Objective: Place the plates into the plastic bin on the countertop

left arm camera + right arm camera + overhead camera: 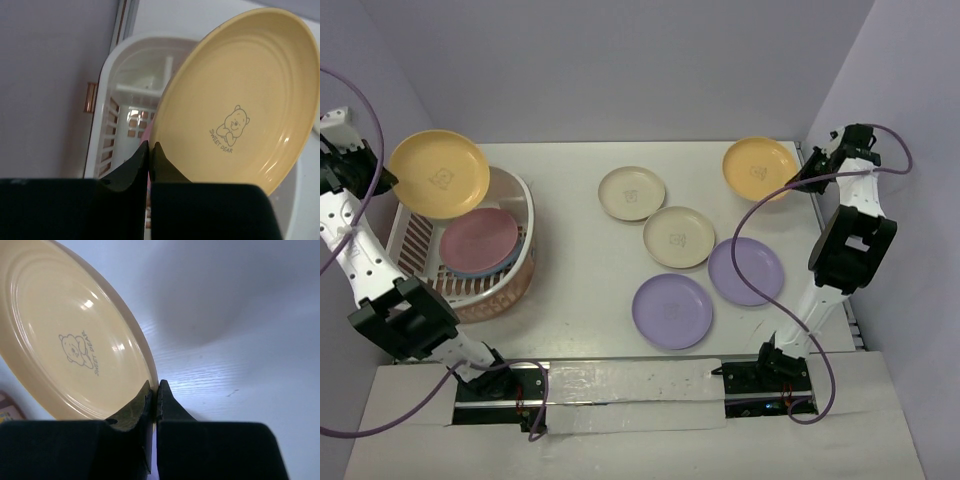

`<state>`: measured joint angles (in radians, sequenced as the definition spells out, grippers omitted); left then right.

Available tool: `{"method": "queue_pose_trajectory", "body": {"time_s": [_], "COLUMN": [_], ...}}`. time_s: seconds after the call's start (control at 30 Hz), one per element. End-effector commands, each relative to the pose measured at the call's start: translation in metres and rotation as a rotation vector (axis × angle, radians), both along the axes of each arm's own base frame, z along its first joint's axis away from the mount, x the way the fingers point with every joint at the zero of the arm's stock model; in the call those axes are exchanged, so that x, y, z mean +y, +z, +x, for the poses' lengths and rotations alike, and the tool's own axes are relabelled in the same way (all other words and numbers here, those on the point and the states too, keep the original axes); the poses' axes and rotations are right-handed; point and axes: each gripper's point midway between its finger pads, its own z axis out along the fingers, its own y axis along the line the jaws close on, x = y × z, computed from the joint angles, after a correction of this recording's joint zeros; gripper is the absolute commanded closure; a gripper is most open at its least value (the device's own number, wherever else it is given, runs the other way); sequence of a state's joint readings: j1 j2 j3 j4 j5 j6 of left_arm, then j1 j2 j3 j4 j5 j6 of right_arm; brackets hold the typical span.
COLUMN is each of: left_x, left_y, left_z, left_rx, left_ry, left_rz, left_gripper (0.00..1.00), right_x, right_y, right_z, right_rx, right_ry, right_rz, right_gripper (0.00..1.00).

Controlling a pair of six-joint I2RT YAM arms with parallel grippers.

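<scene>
The raised yellow plate [438, 173] is held over the far-left corner of the plastic bin [527, 222], rim pinched by the left claw [150, 146]; well right of the bin, a second yellow plate [70, 335] is pinched by the right claw [154, 385]. Slippage from such thin holds is risked. The pinches are shown by wrist and top views.

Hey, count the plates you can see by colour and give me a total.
Yellow-orange plates: 2
Cream plates: 2
Lilac plates: 2
Pink plate: 1
Blue plate: 1, only its edge showing under the pink one
Total: 8 visible; the stack may hide more.
</scene>
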<state>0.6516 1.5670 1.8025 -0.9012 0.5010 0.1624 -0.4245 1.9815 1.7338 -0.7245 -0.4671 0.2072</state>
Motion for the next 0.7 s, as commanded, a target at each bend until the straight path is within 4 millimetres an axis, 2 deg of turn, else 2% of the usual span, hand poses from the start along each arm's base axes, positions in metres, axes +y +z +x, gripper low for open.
{"method": "queue_pose_trajectory", "body": {"time_s": [0.0,0.03,0.1,0.23,0.27,0.5,0.6,0.67], "left_x": [0.012,0.015,0.017,0.018,0.018,-0.006,-0.007,-0.009], "left_y": [-0.046,-0.051,-0.077,-0.101,-0.112,-0.163,-0.174,-0.174], "left_z": [-0.013,-0.013,-0.012,-0.009,-0.007,-0.002,0.001,0.003], "left_rx": [0.133,0.147,0.201,0.251,0.275,0.382,0.4,0.399], "left_ry": [0.028,0.035,0.026,0.012,0.005,-0.055,-0.053,-0.066], "left_rz": [0.017,0.019,-0.002,-0.024,-0.034,-0.06,-0.053,-0.062], "left_gripper": [1.0,1.0,1.0,1.0,1.0,0.94,0.8,0.64], "right_x": [0.04,0.043,0.073,0.114,0.126,0.179,0.207,0.223], "right_y": [0.074,0.078,0.091,0.102,0.109,0.133,0.145,0.152], "right_z": [0.016,0.015,0.014,0.01,0.008,-0.001,-0.006,-0.011], "right_rx": [-0.189,-0.198,-0.229,-0.258,-0.278,-0.343,-0.374,-0.391], "right_ry": [0.093,0.1,0.173,0.286,0.318,0.462,0.528,0.569], "right_rz": [0.005,0.001,-0.006,-0.03,-0.043,-0.081,-0.09,-0.098], "right_gripper": [1.0,1.0,1.0,1.0,1.0,1.0,1.0,1.0]}}
